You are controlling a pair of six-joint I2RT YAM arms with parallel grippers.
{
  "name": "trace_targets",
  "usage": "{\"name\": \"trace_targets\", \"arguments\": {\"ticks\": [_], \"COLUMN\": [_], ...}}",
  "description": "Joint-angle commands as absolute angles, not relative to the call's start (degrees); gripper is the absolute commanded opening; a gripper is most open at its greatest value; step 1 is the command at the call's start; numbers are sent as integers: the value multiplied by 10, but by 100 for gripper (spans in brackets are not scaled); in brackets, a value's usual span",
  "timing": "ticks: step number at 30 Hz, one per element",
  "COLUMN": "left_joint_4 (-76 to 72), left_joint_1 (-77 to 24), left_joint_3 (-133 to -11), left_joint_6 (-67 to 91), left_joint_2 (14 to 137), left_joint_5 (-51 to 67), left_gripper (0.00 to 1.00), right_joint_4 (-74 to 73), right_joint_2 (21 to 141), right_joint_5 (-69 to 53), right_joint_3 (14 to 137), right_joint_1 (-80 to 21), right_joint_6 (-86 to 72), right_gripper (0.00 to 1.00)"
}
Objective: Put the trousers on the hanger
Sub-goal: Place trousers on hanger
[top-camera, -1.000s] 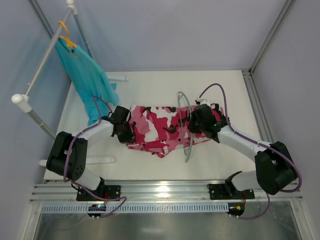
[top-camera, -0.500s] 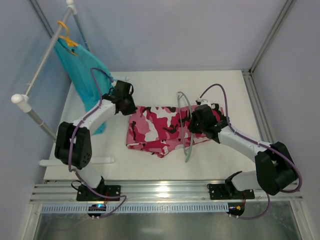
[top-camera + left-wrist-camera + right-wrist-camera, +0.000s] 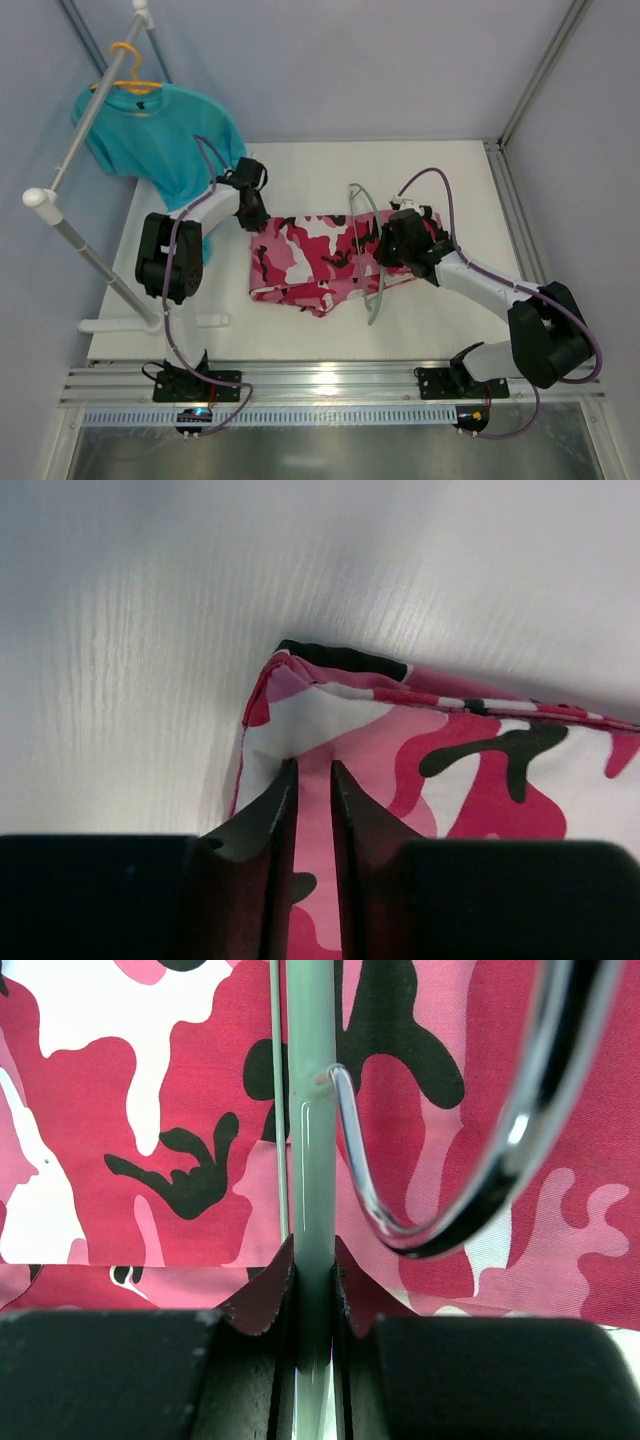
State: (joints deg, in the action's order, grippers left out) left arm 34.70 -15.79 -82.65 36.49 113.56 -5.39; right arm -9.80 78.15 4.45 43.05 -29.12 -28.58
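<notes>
The pink camouflage trousers (image 3: 310,255) lie flat across the middle of the white table (image 3: 300,175). My left gripper (image 3: 252,212) is at their far left corner. In the left wrist view its jaws (image 3: 312,767) stand almost together, with the corner's cloth (image 3: 450,770) between them. The mint-green hanger (image 3: 380,285) lies across the right part of the trousers, its metal hook (image 3: 358,195) pointing to the right. My right gripper (image 3: 383,252) is shut on it. In the right wrist view the gripper (image 3: 313,1245) clamps the hanger's rod (image 3: 312,1110) over the trousers (image 3: 150,1110).
A teal shirt (image 3: 160,135) hangs spread on an orange hanger (image 3: 130,75) from the white tube rack (image 3: 85,110) at the far left. The rack's foot (image 3: 150,322) lies along the table's left side. A metal frame rail (image 3: 510,230) borders the right edge.
My left arm swung from the trousers' left edge to their far left corner. The teal shirt swung out and now hangs spread. The right arm and the hanger stayed put.
</notes>
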Motion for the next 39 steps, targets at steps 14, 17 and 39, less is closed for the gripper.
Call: {"name": "trace_targets", "arguments": {"ticks": [14,17,39], "left_joint_4": [335,297,206], "left_joint_1": [-152,-149,-94], "left_joint_3": [-554,-533,-443], "left_joint_6": [362,366,413], "left_joint_2": [838,838,896], "left_joint_5": [-17,16,146], "left_gripper": [79,82,43], "right_joint_4": [-130,-127,12], "right_joint_2": [802,781,782], "right_joint_5": [-14,-23,-20], "right_joint_3": [460,476,339], "right_joint_1": [-295,-294,-294], "right_joint_6": [-272,-277,-352], "right_gripper": [4,4,4]}}
